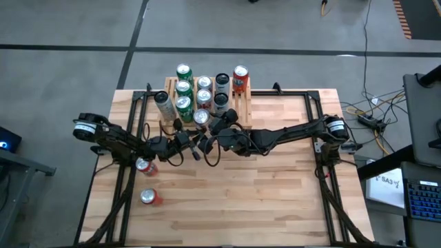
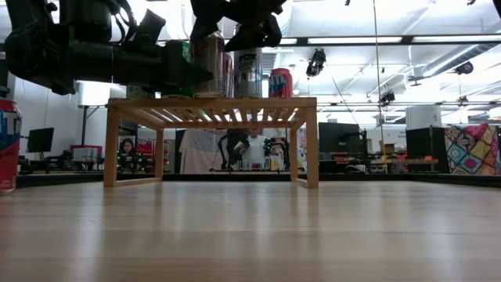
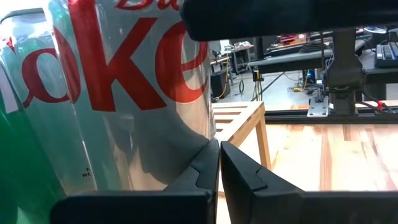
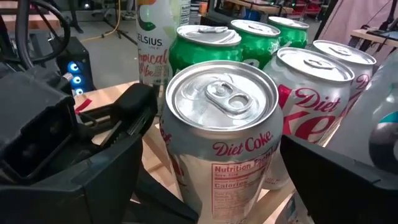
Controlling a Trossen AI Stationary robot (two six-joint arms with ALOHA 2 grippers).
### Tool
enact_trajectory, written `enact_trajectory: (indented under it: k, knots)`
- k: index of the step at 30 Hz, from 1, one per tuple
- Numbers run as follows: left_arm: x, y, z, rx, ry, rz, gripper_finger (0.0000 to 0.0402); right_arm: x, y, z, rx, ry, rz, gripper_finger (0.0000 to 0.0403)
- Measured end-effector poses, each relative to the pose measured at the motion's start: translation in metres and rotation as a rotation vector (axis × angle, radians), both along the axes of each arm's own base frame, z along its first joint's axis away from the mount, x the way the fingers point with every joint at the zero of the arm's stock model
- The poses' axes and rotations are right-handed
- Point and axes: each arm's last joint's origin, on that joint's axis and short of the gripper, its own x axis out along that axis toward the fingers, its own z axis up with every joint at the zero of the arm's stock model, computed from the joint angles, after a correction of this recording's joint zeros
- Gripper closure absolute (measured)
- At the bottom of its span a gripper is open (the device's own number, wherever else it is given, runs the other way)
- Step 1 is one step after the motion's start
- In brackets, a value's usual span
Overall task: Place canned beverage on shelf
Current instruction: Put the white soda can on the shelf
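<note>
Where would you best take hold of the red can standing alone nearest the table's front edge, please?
Grip the red can around the middle of its round wall, tool coming down from above, one finger either side: it stands upright, lid up, with bare tabletop all round.

"Diet Coke" on silver can [image 4: 222, 140]; "Celsius" on tall can [image 4: 157, 43].

The plank table [image 1: 275, 193] carries the shelf [image 1: 242, 103] just beyond both tools, crowded with perhaps ten cans; two red cans [image 1: 149, 198] stand in front of the left tool [image 1: 196, 145].
</note>
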Motion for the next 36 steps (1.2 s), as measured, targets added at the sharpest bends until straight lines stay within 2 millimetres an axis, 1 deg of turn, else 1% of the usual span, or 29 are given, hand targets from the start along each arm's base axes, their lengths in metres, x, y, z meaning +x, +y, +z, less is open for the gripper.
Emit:
enact_trajectory:
  k: [8, 16, 20, 27, 31, 34, 36]
  knots:
    - [0.0, 0.0, 0.0, 0.012, 0.008, 0.001, 0.0402, -0.004, 0.002, 0.008, -0.002, -0.016, 0.003, 0.0035]
    - [0.0, 0.0, 0.0, 0.015, 0.01, 0.001, 0.0402, -0.009, 0.008, 0.017, -0.011, -0.029, 0.014, 0.0035]
    - [0.0, 0.0, 0.0, 0.016, 0.01, 0.002, 0.0402, -0.013, 0.015, 0.022, -0.036, -0.027, 0.015, 0.0035]
    - [0.0, 0.001, 0.0, 0.016, 0.01, 0.002, 0.0402, -0.015, 0.031, 0.024, -0.072, -0.003, 0.057, 0.0035]
    - [0.0, 0.001, 0.0, 0.016, 0.011, 0.002, 0.0402, -0.021, 0.037, 0.033, -0.097, -0.003, 0.07, 0.0035]
    - [0.0, 0.001, 0.0, 0.016, 0.013, 0.002, 0.0402, -0.027, 0.039, 0.044, -0.084, -0.019, 0.146, 0.0048]
    - [0.0, 0.001, 0.0, 0.02, 0.017, 0.003, 0.0402, -0.032, 0.04, 0.05, -0.043, -0.037, 0.227, 0.0072]
